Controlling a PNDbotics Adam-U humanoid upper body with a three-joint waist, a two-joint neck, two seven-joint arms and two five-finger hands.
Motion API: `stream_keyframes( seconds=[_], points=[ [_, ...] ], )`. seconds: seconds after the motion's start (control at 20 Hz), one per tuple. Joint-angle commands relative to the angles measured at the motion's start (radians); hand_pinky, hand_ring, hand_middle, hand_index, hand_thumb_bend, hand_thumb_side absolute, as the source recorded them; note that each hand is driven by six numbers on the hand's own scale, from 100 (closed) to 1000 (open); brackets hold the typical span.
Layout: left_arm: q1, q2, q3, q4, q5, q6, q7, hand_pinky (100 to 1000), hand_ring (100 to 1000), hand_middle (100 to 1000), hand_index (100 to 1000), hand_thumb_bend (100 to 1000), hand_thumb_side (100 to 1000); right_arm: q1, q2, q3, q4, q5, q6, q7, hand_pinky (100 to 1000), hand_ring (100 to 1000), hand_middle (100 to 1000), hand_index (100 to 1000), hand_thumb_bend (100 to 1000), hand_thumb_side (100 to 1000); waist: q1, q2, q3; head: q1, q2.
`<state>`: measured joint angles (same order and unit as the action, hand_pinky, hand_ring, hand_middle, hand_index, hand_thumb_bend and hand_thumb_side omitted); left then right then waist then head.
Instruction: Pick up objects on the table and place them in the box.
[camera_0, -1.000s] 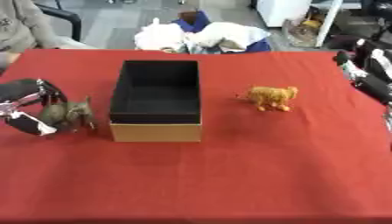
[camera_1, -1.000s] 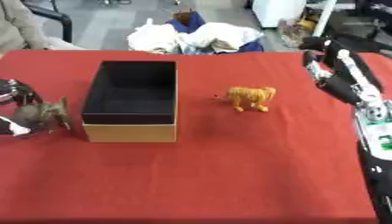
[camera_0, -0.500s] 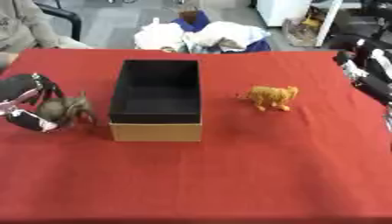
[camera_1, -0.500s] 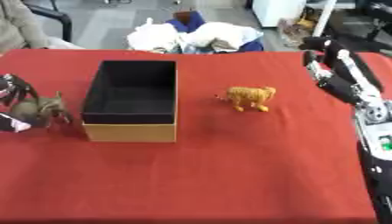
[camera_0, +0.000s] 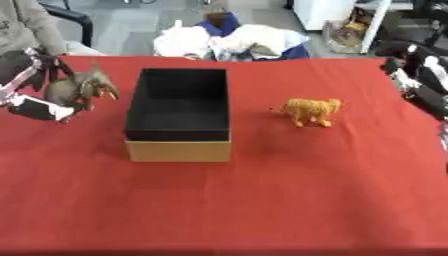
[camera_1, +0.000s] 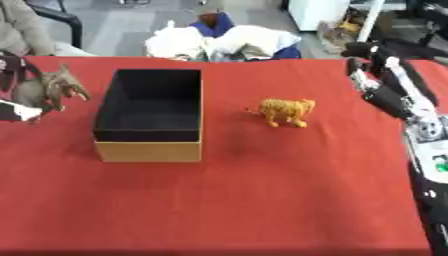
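Left eye view: left hand (camera_0: 35, 87) fingers curl around the grey-brown toy animal (camera_0: 80, 86), beside the box (camera_0: 178, 114); releasing short of its rim risks dropping the toy onto the worktop (camera_0: 262, 200).

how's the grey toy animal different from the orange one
The grey toy animal is a dull grey-brown; the orange toy animal is bright orange. The grey one is held in the left hand, left of the box; the orange one stands untouched on the red table, right of the box. Both are small animal figures outside the box.
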<state>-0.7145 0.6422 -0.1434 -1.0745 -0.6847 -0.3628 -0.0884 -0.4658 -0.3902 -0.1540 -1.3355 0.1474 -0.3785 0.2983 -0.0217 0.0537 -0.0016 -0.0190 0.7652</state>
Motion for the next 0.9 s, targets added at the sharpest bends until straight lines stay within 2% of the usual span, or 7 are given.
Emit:
stream_keyframes(
  seconds=[0.05, 0.2, 0.5, 0.9],
  points=[
    [-0.061, 0.000, 0.012, -0.039, 0.044, 0.022, -0.021, 359, 266, 265, 427, 191, 100, -0.011, -0.014, -0.007, -0.011, -0.005, -0.003, 0.001, 796, 902, 750, 863, 100, 625, 0.000, -0.016, -0.002, 0.006, 0.005],
    [-0.107, -0.065, 0.007, -0.021, 0.032, 0.028, -0.028, 363, 270, 270, 431, 176, 100, -0.011, -0.007, -0.004, -0.012, -0.008, -0.003, 0.005, 796, 902, 750, 863, 100, 629, -0.003, -0.017, -0.005, 0.017, 0.005],
    [-0.176, -0.176, -0.021, 0.030, -0.047, -0.002, -0.027, 380, 283, 281, 442, 233, 100, -0.022, 0.000, 0.004, -0.011, -0.011, -0.006, 0.013, 796, 902, 750, 863, 100, 634, -0.009, -0.008, -0.025, 0.041, 0.005],
    [-0.190, -0.258, -0.046, 0.094, -0.141, -0.045, -0.013, 402, 298, 294, 454, 235, 100, -0.032, 0.007, 0.008, -0.010, -0.015, -0.007, 0.018, 796, 903, 750, 863, 100, 647, -0.011, 0.003, -0.042, 0.059, -0.001]
  ],
)
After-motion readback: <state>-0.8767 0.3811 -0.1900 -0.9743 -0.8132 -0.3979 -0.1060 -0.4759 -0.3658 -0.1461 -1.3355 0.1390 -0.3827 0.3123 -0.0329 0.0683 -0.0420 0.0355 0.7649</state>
